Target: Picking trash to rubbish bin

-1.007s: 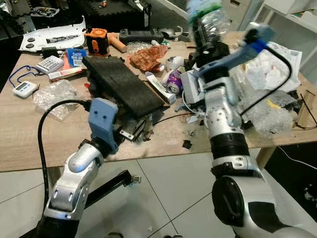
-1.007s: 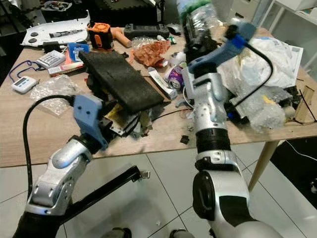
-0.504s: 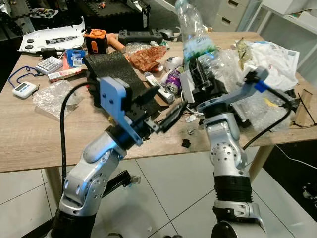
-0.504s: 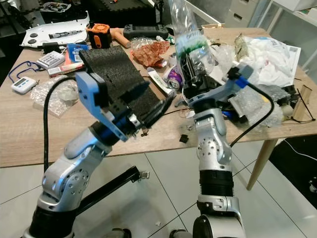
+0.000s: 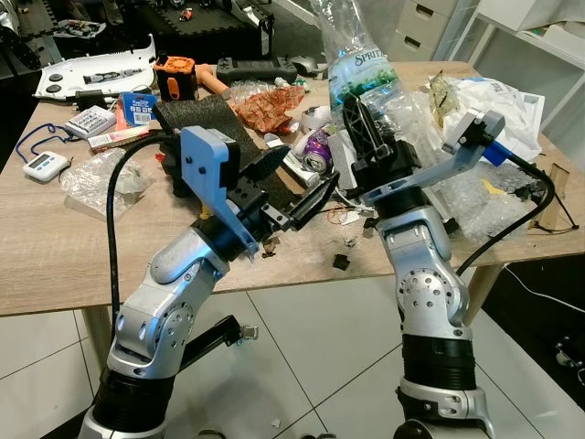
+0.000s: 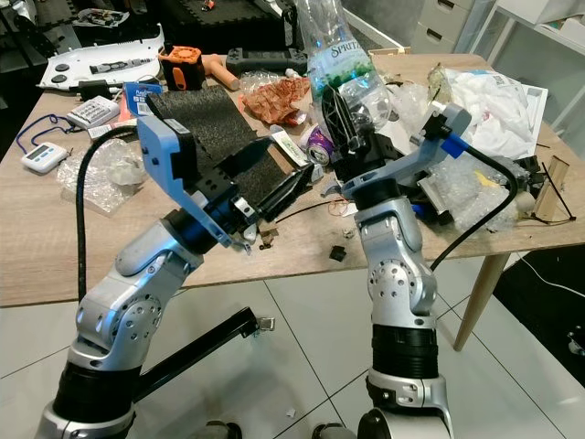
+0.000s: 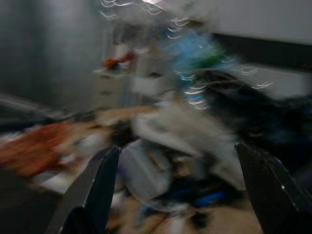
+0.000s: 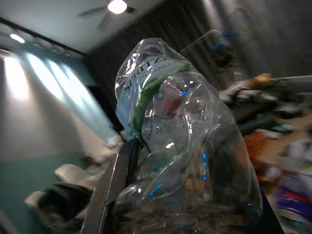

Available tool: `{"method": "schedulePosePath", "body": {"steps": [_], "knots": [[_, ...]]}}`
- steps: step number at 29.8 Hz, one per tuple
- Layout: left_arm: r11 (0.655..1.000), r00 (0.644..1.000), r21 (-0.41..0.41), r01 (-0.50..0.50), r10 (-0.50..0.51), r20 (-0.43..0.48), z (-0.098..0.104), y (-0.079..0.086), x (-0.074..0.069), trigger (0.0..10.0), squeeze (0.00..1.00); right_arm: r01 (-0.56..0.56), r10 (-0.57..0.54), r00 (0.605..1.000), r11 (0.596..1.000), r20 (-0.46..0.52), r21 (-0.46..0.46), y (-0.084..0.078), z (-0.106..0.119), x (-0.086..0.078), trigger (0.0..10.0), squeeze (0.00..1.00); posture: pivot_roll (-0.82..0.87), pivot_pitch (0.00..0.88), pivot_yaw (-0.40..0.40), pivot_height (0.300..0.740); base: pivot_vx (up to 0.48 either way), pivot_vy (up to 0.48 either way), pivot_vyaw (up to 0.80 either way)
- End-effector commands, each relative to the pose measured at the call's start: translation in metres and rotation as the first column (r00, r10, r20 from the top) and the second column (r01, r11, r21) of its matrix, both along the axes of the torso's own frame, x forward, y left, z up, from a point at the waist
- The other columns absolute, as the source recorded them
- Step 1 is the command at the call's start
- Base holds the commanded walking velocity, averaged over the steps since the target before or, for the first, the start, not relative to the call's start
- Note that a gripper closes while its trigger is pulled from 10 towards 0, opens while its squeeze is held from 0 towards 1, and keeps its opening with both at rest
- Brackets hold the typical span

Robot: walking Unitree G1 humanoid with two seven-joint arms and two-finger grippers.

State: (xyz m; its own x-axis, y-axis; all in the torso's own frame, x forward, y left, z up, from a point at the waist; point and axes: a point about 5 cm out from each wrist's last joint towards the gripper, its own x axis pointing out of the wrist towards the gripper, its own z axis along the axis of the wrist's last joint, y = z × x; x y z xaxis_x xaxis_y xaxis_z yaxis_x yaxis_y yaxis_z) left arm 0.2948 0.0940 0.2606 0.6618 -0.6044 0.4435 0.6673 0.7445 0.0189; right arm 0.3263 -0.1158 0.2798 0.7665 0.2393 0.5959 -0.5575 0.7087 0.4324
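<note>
Your right gripper (image 5: 364, 114) is raised above the near edge of the worktop (image 5: 55, 256), its fingers closed on a crushed clear plastic bottle (image 5: 352, 69) with a green and white label. The bottle stands roughly upright in the grip, its crumpled top pointing up. In the right wrist view you can see the bottle (image 8: 180, 141) squeezed against one black finger (image 8: 119, 180).

Your left gripper (image 5: 297, 187) hangs out in front of the worktop's near edge, level with the right arm's wrist, and its fingers are spread apart with nothing between them. The left wrist view is heavily blurred, so apart from the two fingers (image 7: 97, 190) standing wide you can make out little there.

On the worktop behind both arms lies a black foam pad (image 6: 215, 137), with an orange crumpled wrapper (image 5: 265, 101) and a purple can (image 5: 315, 151) near it. To your right sits a heap of clear bubble wrap and white plastic bags (image 5: 494, 119). To your left are a calculator (image 5: 91, 119), a small white timer on a blue cord (image 5: 44, 165), and a piece of clear crumpled plastic (image 5: 91, 178).
</note>
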Motion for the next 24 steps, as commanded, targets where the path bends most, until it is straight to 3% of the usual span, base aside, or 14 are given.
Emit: {"method": "schedulePosePath", "body": {"steps": [1, 2, 3, 4, 5, 7, 12, 15, 24], "knots": [[0.974, 0.979, 0.122, -0.193, 0.2, -0.043, -0.013, 0.01, 0.015, 10.0, 0.0, 0.097, -0.098, 0.995, 0.994, -0.015, -0.052, -0.008, -0.004, 0.0, 10.0, 0.0, 0.03, 0.126, -0.012, 0.74, 0.0, 0.0, 0.0], [0.974, 0.979, 0.122, -0.193, 0.2, -0.043, -0.013, 0.01, 0.015, 10.0, 0.0, 0.097, -0.098, 0.995, 0.994, -0.015, -0.052, -0.008, -0.004, 0.0, 10.0, 0.0, 0.03, 0.126, -0.012, 0.74, 0.0, 0.0, 0.0], [0.909, 0.923, 0.193, -0.369, 0.382, -0.037, -0.021, 0.027, 0.024, 10.0, 0.0, 0.147, -0.147, 0.989, 0.983, 0.014, -0.111, -0.01, -0.004, -0.001, 10.0, 0.0, 0.02, 0.123, -0.004, 0.74, 0.0, 0.0, 0.0], [0.909, 0.923, 0.193, -0.369, 0.382, -0.037, -0.021, 0.027, 0.024, 10.0, 0.0, 0.147, -0.147, 0.989, 0.983, 0.014, -0.111, -0.01, -0.004, -0.001, 10.0, 0.0, 0.02, 0.123, -0.004, 0.74, 0.0, 0.0, 0.0], [0.874, 0.88, 0.12, -0.471, 0.475, -0.007, -0.015, 0.042, 0.025, 10.0, 0.0, 0.19, -0.179, 0.981, 0.967, 0.078, -0.172, -0.01, 0.001, -0.005, 10.0, 0.0, 0.02, 0.127, -0.004, 0.74, 0.0, 0.0, 0.0], [0.861, 0.861, 0.029, -0.509, 0.509, 0.006, -0.005, 0.052, 0.023, 10.0, 0.0, 0.204, -0.182, 0.976, 0.957, 0.118, -0.206, -0.008, 0.005, -0.009, 10.0, 0.0, 0.02, 0.127, -0.013, 0.74, 0.0, 0.0, 0.0], [0.87, 0.869, 0.016, -0.493, 0.493, -0.036, -0.011, 0.053, 0.024, 10.0, 0.0, 0.212, -0.177, 0.974, 0.932, 0.141, -0.294, -0.002, 0.003, -0.01, 10.0, 0.0, 0.02, 0.129, -0.013, 0.74, 0.0, 0.0, 0.0], [0.878, 0.873, 0.029, -0.478, 0.478, -0.1, -0.02, 0.049, 0.024, 10.0, 0.0, 0.213, -0.179, 0.974, 0.929, 0.135, -0.302, -0.001, 0.001, -0.01, 10.0, 0.0, 0.02, 0.134, -0.014, 0.74, 0.0, 0.0, 0.0], [0.88, 0.873, 0.046, -0.473, 0.475, -0.113, -0.027, 0.04, 0.021, 10.0, 0.0, 0.215, -0.185, 0.975, 0.921, 0.122, -0.325, 0.003, -0.006, -0.011, 10.0, 0.0, 0.02, 0.161, -0.02, 0.74, 0.0, 0.0, 0.0]]}}
